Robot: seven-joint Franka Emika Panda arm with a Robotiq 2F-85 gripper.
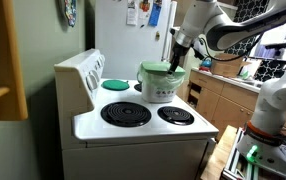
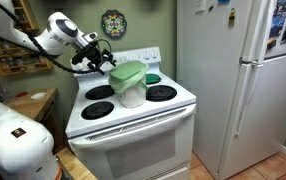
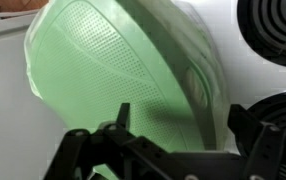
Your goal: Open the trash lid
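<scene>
The pincer (image 3: pixel 181 135) is hanging with its dark fingers spread wide and gripping nothing, poised just at the rim of the trash lid (image 3: pixel 103 70), whose dimpled green dome is filling the wrist view. In an exterior view the lid is sitting on top of the trash (image 1: pixel 163 88), a small white bin that is standing on the counter (image 1: pixel 148 128), a white stove top, near black coil burners (image 1: pixel 126 114). The risk, as a judgement: the bin is looking light and nothing is holding it down. Fingers closing off-centre on the smooth curved rim could be slipping off. A pull on a tight-fitting lid could be dragging the whole bin along, tipping it onto a burner or sliding it toward the counter's edge.
</scene>
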